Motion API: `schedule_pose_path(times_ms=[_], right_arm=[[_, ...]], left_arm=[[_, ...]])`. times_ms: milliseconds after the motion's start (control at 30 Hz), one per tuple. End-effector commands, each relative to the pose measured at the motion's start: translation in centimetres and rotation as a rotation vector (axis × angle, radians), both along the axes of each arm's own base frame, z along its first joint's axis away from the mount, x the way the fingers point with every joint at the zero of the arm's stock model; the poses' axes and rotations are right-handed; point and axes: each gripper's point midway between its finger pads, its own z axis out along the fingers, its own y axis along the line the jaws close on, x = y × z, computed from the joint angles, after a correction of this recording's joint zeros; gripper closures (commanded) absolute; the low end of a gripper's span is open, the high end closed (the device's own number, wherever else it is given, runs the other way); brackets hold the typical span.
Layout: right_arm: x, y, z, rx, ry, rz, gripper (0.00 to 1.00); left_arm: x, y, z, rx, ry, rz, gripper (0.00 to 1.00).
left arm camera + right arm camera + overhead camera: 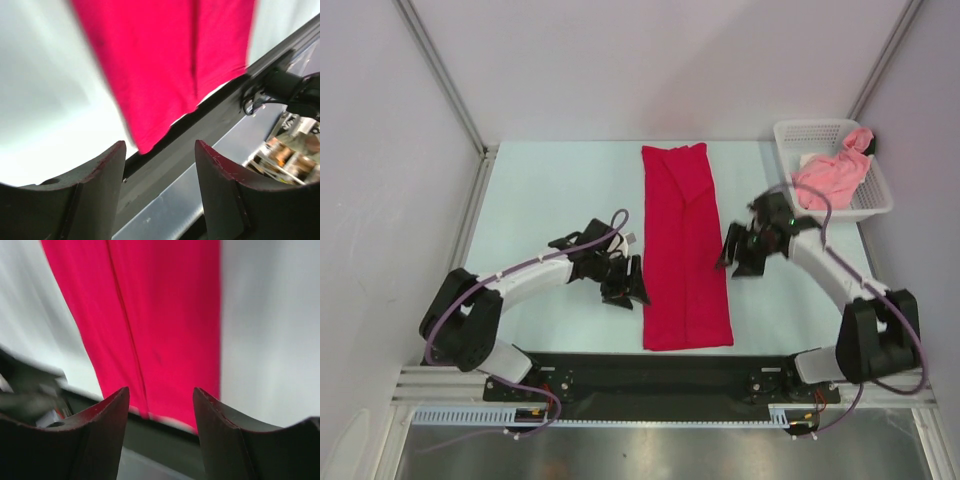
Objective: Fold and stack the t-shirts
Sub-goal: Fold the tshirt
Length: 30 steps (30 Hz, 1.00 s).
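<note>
The crimson red t-shirt (683, 250) lies folded into a long narrow strip down the middle of the table, and shows in the left wrist view (165, 60) and the right wrist view (155, 315). The salmon pink t-shirt (832, 175) is bunched in the white mesh basket (875, 205) at the back right. My left gripper (625, 285) is open and empty, just left of the strip's near half. My right gripper (740, 255) is open and empty, just right of the strip's middle. Neither touches the cloth.
The black base rail (660, 375) runs along the table's near edge, just below the shirt's hem. Grey walls stand on both sides and at the back.
</note>
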Motion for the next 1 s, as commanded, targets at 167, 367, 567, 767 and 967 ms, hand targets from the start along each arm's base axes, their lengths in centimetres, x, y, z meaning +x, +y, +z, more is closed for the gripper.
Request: schedule_pose_path(times_ms=[167,367,567,767,967], right_arm=[[-14.4,1.7,-5.0,0.105,0.205,-0.002,0.43],[-16.5,0.7,-6.7,0.076,0.235,-0.032,0.44],[-17.4,0.2,-8.7,0.062,0.268,-0.078,0.51],[-17.7,-0.3,-10.0,0.039,0.261,-0.086,0.52],[-17.1,-0.4,-10.4,0.037,0.248,-0.079,0.55]], left_arm=[[-2.9,0.3,-3.2,-0.064,0.164,0.064,0.37],[-5.0,0.0,-4.2,-0.039,0.211,0.043,0.43],[-6.1,0.0,-5.5,0.012,0.249,0.063,0.54],[-6.8,-0.6,-6.9,0.029,0.283,0.031,0.47],[-7.5,-0.8,-7.7,0.029,0.286,0.003,0.52]])
